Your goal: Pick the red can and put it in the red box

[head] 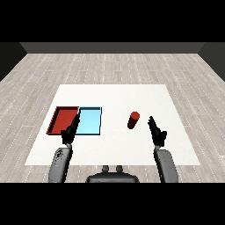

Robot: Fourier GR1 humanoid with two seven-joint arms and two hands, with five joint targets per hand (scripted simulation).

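— What did you have on the head view?

— I saw the red can standing upright on the white worktop, just beyond and a little to the inner side of my right hand. There was a gap between them, so no contact. That hand's fingers were straight and pointed away from me, holding nothing.

— And the left side?

— My left hand sat over the near edge of the trays, about where the red tray met the light blue tray. Its fingers looked stretched out too, empty. It covered the near corners of both trays, so I could not tell whether it touched them or hung above.

— Anything in the trays?

— The parts I could see held nothing, but the strip under the left hand was hidden from me.

— How far was the can from the red tray?

— Well apart. The blue tray lay between them, and the can was over by the right hand, on the far side of the left hand.

— Any trouble reading the hands?

— Both were dark and small against the worktop; I made out the fingers only as thin spikes, and the thumbs I could not separate clearly. The grey forearms were cut off at the bottom edge.
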